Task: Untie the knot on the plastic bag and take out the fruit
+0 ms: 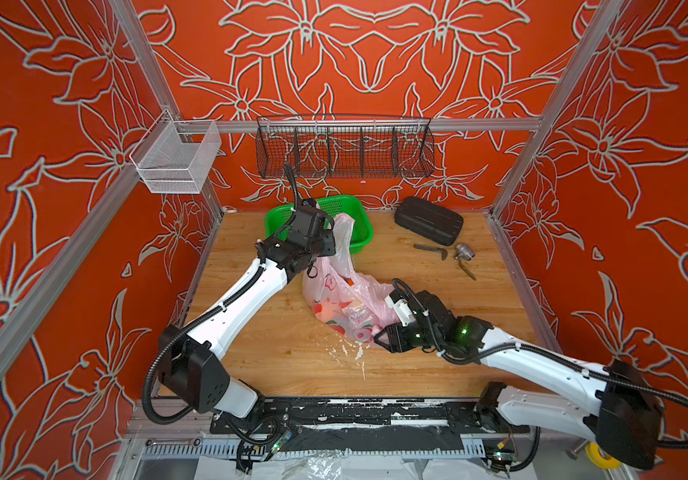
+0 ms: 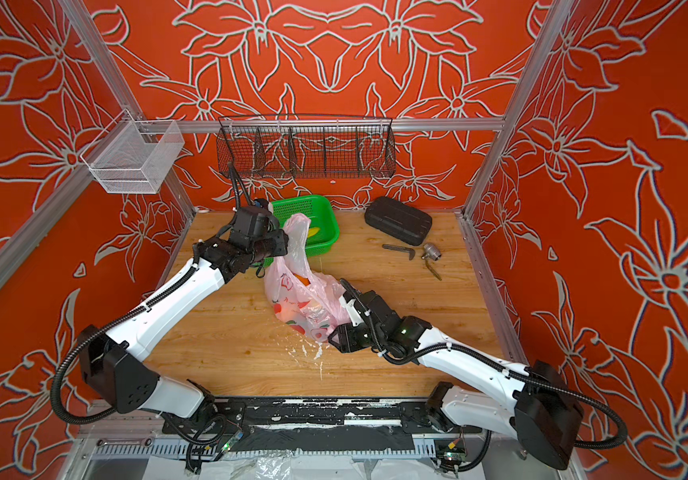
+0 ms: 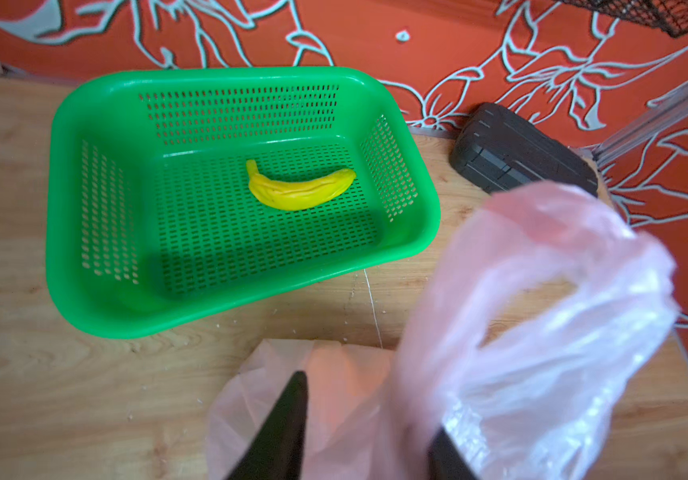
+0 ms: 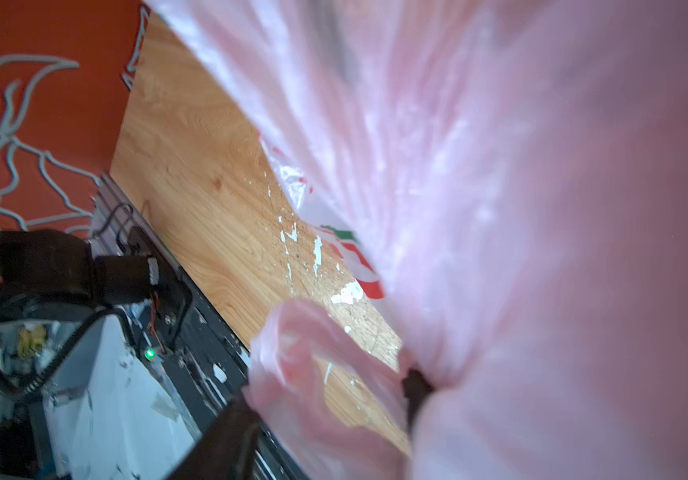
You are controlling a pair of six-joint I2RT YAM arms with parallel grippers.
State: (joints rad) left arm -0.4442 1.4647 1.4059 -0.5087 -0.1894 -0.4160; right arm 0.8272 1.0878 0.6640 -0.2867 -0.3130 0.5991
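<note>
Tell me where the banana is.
In the left wrist view the banana lies on the floor of the green basket, at the back of the table left of centre, behind the raised handle of the pink plastic bag.

The plastic bag [image 1: 340,299] lies in the middle of the table [image 1: 271,357]. Just behind it sits a basket [image 1: 352,204] with a banana [image 3: 300,189] inside. Right of the basket lies a case [image 1: 428,220], with small tools [image 1: 431,250] in front of it.

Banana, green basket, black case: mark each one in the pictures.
banana [image 3: 300,191]: left wrist view, on the middle of its yellow body.
green basket [image 3: 217,75]: left wrist view, on its rim along the wall side.
black case [image 1: 428,225]: in a top view, on the middle of its lid.
</note>
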